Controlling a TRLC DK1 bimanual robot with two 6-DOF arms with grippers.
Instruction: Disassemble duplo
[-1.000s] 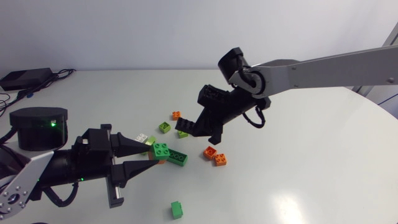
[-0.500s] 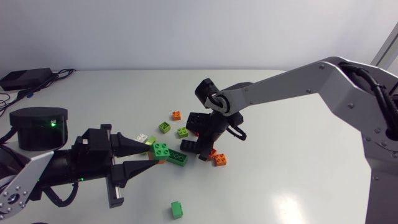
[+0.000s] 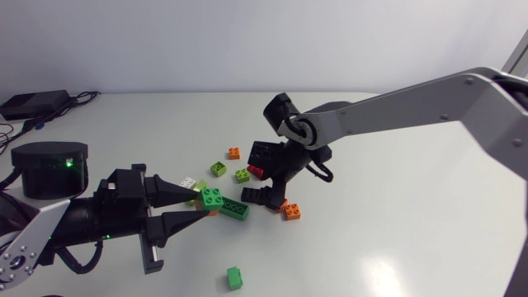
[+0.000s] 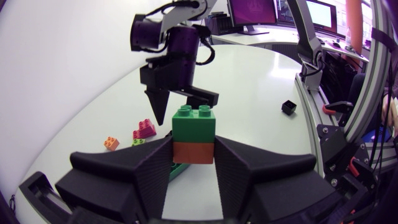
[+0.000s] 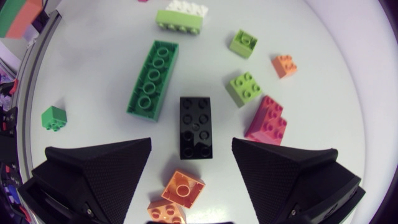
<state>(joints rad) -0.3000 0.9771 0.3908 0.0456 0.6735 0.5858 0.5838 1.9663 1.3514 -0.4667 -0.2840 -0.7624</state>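
Note:
My left gripper (image 3: pixel 196 205) (image 4: pixel 193 151) is shut on a small stack, a green brick (image 4: pixel 194 125) on top of an orange brick (image 4: pixel 193 152), held well above the table. My right gripper (image 3: pixel 266 196) (image 5: pixel 191 148) hangs open over a black two-by-four brick (image 5: pixel 196 127), which lies flat on the table between its spread fingers without touching them. A long green brick (image 3: pixel 234 209) (image 5: pixel 153 79) lies between the two grippers.
Loose bricks lie around: two orange ones (image 3: pixel 289 210), a magenta one (image 5: pixel 267 119), lime ones (image 3: pixel 218 168) (image 3: pixel 242 175), a small orange one (image 3: pixel 234 153), a white-and-lime one (image 5: pixel 180 16) and a small green one (image 3: pixel 234 277). A black base (image 3: pixel 51 169) stands at the left.
My right arm came down toward the table's middle, and its gripper opened, leaving the black brick on the table. The left arm and its stack stayed still.

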